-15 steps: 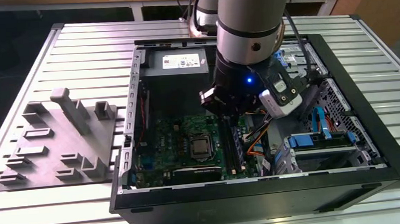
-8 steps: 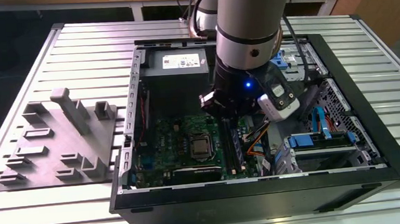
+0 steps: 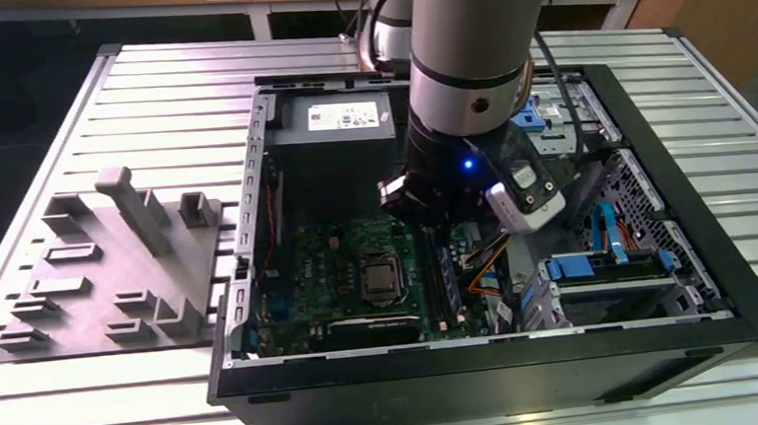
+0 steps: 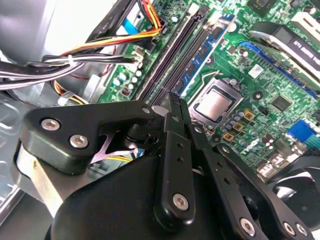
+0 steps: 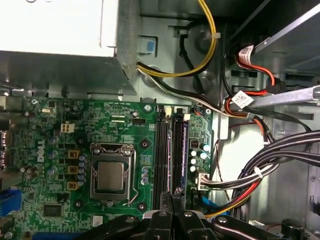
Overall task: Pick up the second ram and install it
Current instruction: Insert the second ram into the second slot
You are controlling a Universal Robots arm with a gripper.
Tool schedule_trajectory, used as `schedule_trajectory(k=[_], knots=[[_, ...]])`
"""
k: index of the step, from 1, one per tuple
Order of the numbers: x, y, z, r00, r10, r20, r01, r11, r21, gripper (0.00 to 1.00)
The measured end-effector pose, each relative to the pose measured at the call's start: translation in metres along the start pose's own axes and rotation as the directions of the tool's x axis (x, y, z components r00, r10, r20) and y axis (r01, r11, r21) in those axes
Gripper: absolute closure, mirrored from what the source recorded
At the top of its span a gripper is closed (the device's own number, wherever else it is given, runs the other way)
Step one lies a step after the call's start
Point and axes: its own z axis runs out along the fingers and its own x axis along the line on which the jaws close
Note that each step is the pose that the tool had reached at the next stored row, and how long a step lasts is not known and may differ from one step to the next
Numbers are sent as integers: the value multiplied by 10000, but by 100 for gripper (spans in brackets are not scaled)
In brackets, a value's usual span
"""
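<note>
Your gripper is inside the open computer case, fingers drawn narrow with the tips together over the black memory slots beside the processor. The second ram looks to stand edge-on in a slot right beneath those tips, though you cannot tell whether they touch it. A white printed label sits on the grey power supply, small white tags hang on the cables, and white lettering marks the green motherboard.
</note>
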Motion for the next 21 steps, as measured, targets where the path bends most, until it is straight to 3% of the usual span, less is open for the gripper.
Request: schedule_trajectory(k=[21], knots=[[3,0,75,9999,107,1,-107,9999,-16,89]])
